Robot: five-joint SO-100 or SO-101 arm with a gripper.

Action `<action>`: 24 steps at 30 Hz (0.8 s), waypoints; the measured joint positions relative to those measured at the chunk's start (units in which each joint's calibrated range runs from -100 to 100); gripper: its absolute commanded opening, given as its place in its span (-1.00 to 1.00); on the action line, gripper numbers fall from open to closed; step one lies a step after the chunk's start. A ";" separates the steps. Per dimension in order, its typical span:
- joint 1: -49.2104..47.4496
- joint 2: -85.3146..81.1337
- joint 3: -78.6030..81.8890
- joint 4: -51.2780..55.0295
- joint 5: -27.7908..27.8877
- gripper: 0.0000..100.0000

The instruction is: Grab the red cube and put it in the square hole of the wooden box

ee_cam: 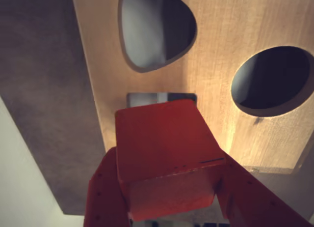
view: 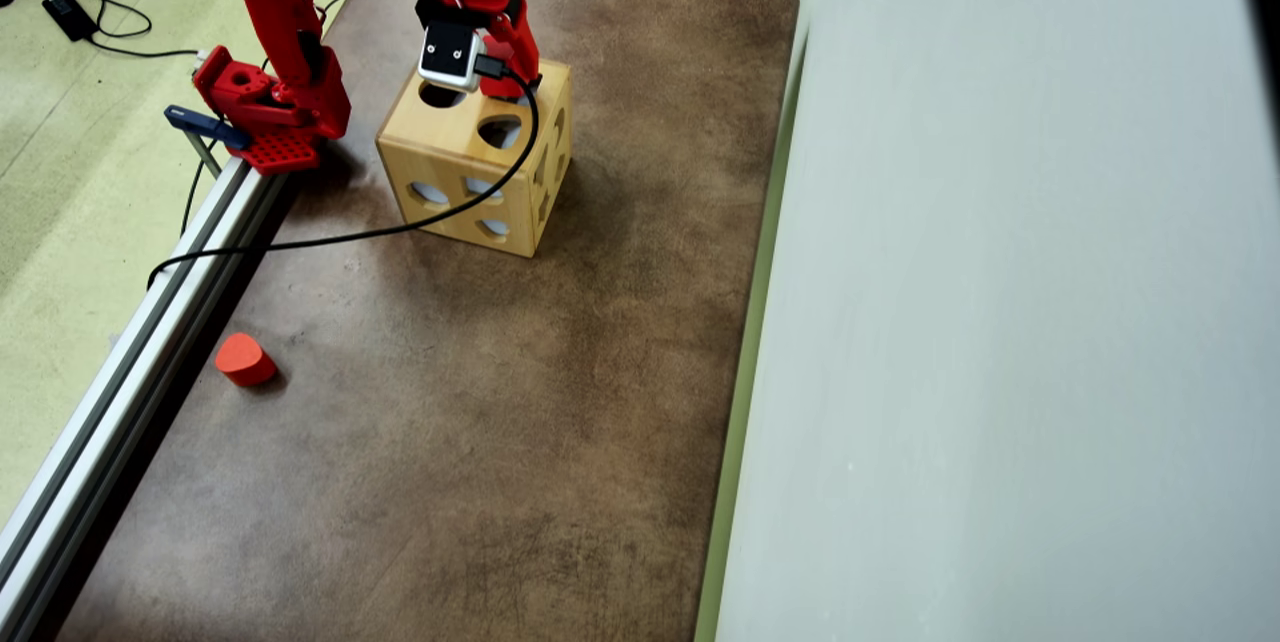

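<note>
In the wrist view my gripper is shut on the red cube, one red finger against each side of it. The cube hangs just over the top face of the wooden box and covers most of the square hole; only a dark strip of the hole shows beyond the cube's far edge. A half-round cutout and a round cutout share that face. In the overhead view the gripper is over the far side of the box; there the cube is hidden under the wrist.
An orange-red rounded block lies on the brown mat near the left edge. An aluminium rail runs along that edge, with the arm's base clamped to it. A black cable drapes over the box. A pale panel borders the right.
</note>
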 measured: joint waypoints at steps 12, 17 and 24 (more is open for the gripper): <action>0.00 0.00 0.00 0.00 -1.66 -0.97; 0.00 0.00 0.00 0.00 -1.66 -0.97; 0.00 0.00 0.00 0.00 -1.81 -0.97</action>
